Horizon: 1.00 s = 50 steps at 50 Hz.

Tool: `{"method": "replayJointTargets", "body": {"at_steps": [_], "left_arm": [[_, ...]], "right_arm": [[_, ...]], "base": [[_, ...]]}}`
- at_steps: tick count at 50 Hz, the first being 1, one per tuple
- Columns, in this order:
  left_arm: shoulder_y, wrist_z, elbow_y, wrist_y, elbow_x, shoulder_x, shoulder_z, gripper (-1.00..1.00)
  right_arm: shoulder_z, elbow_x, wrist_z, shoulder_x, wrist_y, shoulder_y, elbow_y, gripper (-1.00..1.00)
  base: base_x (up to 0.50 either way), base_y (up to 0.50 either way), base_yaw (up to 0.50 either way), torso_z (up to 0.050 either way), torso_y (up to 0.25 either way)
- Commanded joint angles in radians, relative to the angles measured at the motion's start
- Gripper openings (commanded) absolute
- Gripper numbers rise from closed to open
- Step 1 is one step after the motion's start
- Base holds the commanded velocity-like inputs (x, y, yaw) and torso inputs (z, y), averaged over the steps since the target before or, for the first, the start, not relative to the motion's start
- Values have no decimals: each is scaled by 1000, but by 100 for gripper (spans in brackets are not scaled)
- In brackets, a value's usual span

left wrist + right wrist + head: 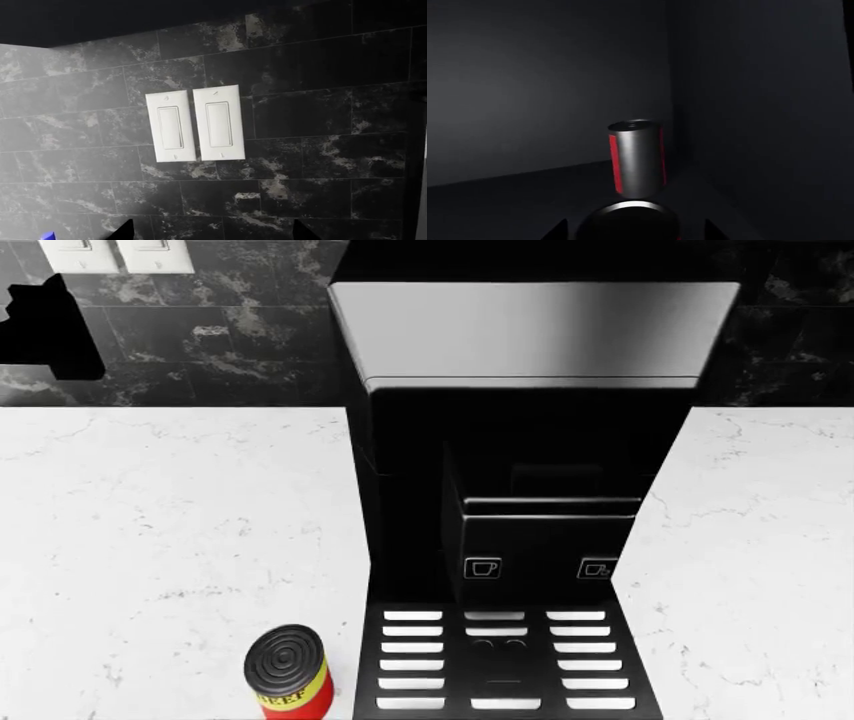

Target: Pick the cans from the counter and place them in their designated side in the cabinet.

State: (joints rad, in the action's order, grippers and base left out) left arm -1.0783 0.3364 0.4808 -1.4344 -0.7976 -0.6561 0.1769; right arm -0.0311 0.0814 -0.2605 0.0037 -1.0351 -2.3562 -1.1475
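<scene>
On the white marble-look surface (160,530), the yellow-over-red cylindrical tin marked "BEEF" (290,676) stands upright with its dark ridged lid up, at the near edge, just beside the front left corner of the black coffee machine (514,500). A second cylindrical tin, red with a grey band (636,156), stands upright in the back corner of a dark enclosure. In the right wrist view another rounded tin top (627,220) sits between the right hand's finger tips; whether it is gripped cannot be told. The left hand's tips stand apart before a black marbled tile wall (307,115) bearing two white rocker switches (195,125).
</scene>
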Motion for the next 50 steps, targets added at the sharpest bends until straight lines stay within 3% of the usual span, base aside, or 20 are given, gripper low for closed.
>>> {"method": "replayJointTargets", "body": {"at_steps": [1,21,50], "left_arm": [[1,4,-3,6,-11,-3,-1,100],[0,19,-11,5,-38,-4,6,100],[0,29,-24,12,-77,-12,5,100]], "right_arm": [[41,-87,43,2,-7,0,1,100],[112,-51,98,-3,39,0,67,100],[127,-69,124,-3,46,0,38,100]], "base": [[0,0,0,0,0],[-6,0,0,0,0],[-410,0,0,0,0]]}}
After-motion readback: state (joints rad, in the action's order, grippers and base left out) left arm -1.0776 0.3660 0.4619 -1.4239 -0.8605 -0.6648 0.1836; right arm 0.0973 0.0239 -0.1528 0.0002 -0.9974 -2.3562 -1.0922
